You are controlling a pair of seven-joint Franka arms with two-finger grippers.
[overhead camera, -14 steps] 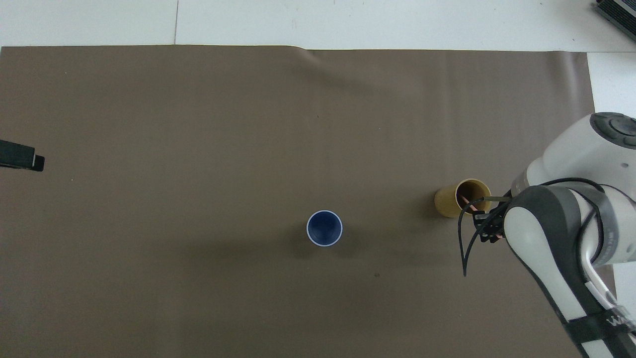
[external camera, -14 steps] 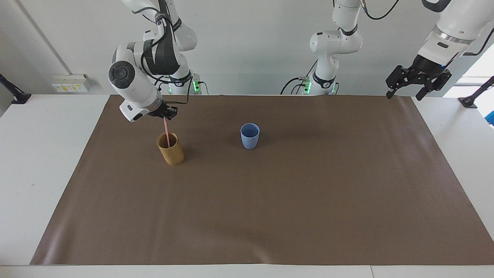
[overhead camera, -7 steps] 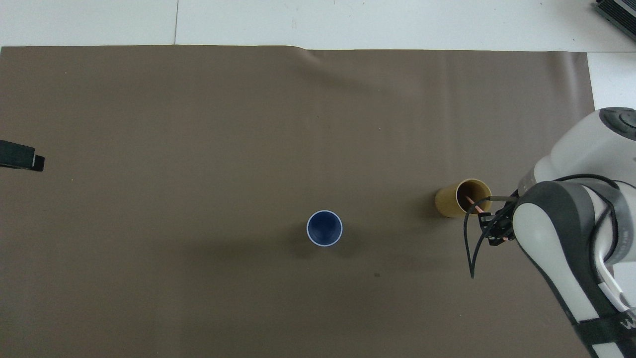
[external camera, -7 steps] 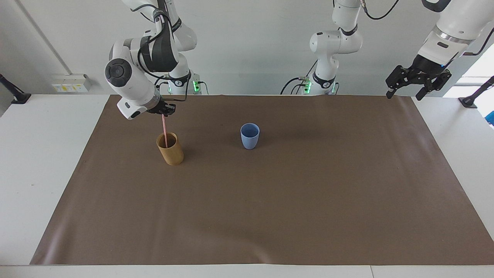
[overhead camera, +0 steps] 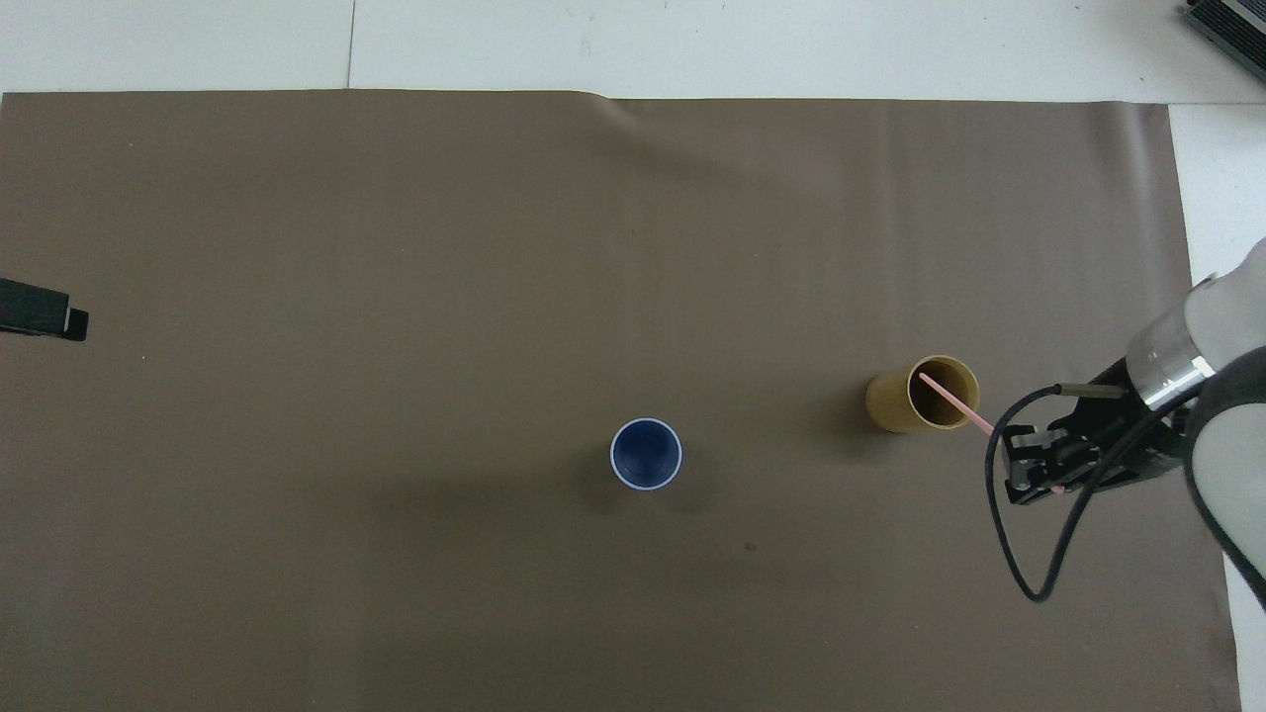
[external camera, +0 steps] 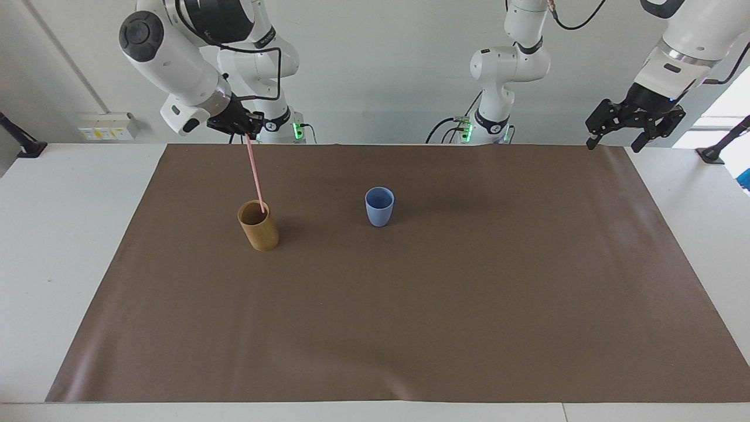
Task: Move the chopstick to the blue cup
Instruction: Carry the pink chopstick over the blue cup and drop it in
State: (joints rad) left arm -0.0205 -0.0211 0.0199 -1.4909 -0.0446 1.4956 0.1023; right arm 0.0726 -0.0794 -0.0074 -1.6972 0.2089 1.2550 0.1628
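My right gripper (external camera: 246,130) (overhead camera: 1050,487) is shut on the top end of the pale pink chopstick (external camera: 255,173) (overhead camera: 954,402), high above the mat near the tan cup. The stick hangs slanted, and its lower tip is level with the rim of the tan-brown cup (external camera: 258,225) (overhead camera: 922,394). The light-blue cup (external camera: 379,206) (overhead camera: 646,454) stands upright and empty near the mat's middle, beside the tan cup toward the left arm's end. My left gripper (external camera: 616,140) waits open in the air over the mat's corner at its own end; only a dark tip (overhead camera: 40,314) of it shows in the overhead view.
A brown mat (external camera: 410,328) (overhead camera: 396,247) covers most of the white table (external camera: 70,234). The left arm's white base (external camera: 495,117) stands at the robots' edge. A loose black cable (overhead camera: 1029,554) hangs from the right wrist.
My right gripper has risen steeply with the chopstick, drawing it almost fully out of the tan cup and tilting it. The left arm has not moved.
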